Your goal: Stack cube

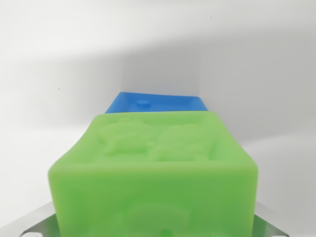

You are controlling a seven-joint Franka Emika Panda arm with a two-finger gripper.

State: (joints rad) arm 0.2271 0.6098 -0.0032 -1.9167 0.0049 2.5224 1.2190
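Observation:
A light-green cube [158, 163] with a raised relief on its top face fills the lower half of the wrist view, very close to the camera. It sits between the two metal fingers [34, 224] of my gripper [153, 227], whose tips show only at the bottom corners; the gripper is shut on this cube. Just beyond the green cube's far edge, a blue cube [157, 102] with a small stud on top peeks out, mostly hidden behind the green one. Whether the two cubes touch cannot be told.
A plain white surface [59, 64] spreads around both cubes, with a soft grey shadow across its middle and right.

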